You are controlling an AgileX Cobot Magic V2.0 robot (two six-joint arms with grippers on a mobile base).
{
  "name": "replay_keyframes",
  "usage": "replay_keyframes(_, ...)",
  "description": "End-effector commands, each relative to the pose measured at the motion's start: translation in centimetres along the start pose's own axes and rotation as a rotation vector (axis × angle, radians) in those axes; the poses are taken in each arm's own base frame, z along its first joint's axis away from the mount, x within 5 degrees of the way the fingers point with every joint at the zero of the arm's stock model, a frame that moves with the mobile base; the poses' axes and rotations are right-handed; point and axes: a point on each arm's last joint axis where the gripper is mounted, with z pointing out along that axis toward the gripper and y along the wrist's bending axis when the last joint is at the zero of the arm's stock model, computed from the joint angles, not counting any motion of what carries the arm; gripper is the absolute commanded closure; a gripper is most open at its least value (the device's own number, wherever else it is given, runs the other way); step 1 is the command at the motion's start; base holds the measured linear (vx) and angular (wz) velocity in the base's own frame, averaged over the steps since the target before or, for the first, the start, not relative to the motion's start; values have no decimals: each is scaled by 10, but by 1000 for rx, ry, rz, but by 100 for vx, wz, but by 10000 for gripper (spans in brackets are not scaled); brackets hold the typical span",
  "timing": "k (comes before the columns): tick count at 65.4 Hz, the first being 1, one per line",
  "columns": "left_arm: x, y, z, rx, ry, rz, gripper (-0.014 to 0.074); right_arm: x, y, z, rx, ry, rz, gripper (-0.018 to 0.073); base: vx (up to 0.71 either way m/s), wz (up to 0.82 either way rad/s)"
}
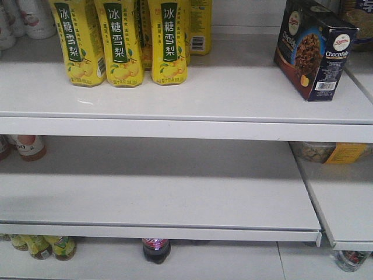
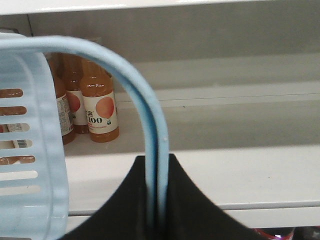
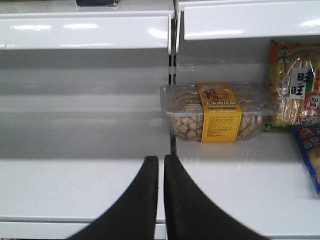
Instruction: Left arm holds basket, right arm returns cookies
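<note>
The cookies [image 1: 315,49], a dark navy-and-brown box, stand tilted on the top shelf [image 1: 192,96] at the right in the front view. Neither arm shows in that view. In the left wrist view my left gripper [image 2: 156,160] is shut on the light blue hoop handle [image 2: 150,115] of the basket [image 2: 30,165], whose slotted side fills the left edge. In the right wrist view my right gripper [image 3: 161,159] is shut with nothing between its black fingers [image 3: 145,200], in front of a white shelf edge [image 3: 80,187].
Yellow-labelled drink bottles [image 1: 122,41] stand at the top shelf's left. Orange juice bottles [image 2: 100,105] stand behind the basket. A clear tub of snacks with a yellow band [image 3: 217,112] and snack bags [image 3: 295,90] lie on the shelf ahead of the right gripper.
</note>
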Motion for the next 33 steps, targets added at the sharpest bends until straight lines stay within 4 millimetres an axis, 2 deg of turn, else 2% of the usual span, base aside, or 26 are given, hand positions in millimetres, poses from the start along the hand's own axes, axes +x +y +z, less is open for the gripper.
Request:
replay_keyframes(1, -20, -1, -5, 7, -150, 29, 599, -10, 2, -2, 15, -46, -2, 565, 0, 0)
replay_keyframes(19, -20, -1, -5, 7, -150, 29, 599, 7, 0, 9, 134, -161, 69, 565, 0, 0)
replay_keyframes(33, -20, -1, -5, 7, -150, 29, 599, 17, -1, 11, 141, -248, -16, 565, 0, 0)
